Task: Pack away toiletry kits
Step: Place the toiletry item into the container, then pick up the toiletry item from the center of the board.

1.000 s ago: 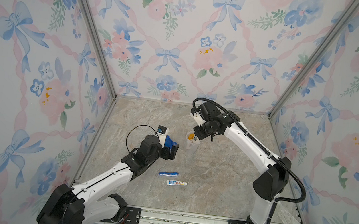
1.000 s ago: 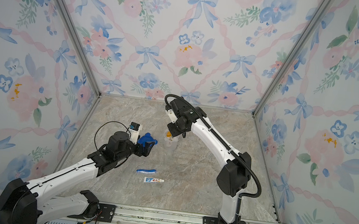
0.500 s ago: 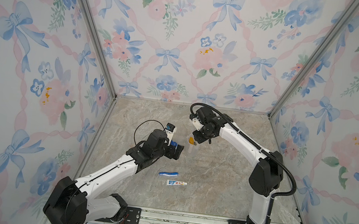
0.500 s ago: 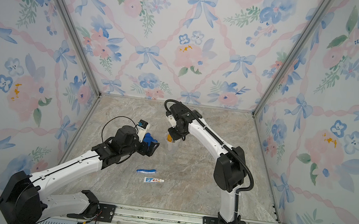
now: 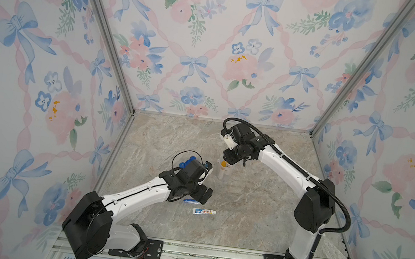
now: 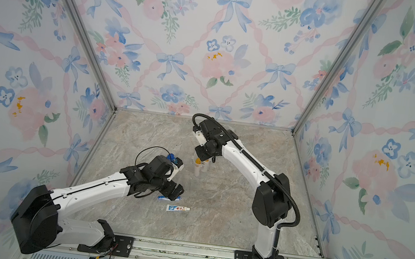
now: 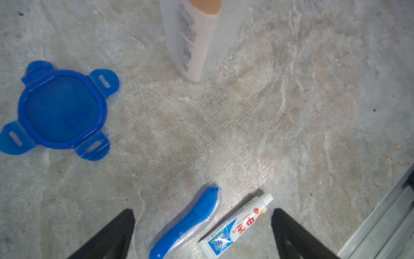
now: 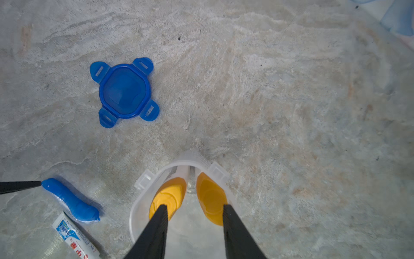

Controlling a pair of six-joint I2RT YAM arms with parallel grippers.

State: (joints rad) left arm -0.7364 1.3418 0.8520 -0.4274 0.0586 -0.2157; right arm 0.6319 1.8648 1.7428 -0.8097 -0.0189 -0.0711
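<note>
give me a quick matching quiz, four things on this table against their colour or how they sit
1 toothbrush
2 toothpaste tube
3 blue lid
4 clear cup

a see-through, standing upright
b white with blue-red print, lying flat
c one colour, four tabs
d blue and white, long, lying flat

Pairs: 1-d, 2-b, 3-c, 4-a

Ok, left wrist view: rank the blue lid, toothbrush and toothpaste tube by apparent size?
1. blue lid, clearly largest.
2-3. toothbrush and toothpaste tube: about alike; the toothbrush runs off the frame edge, so unranked.
</note>
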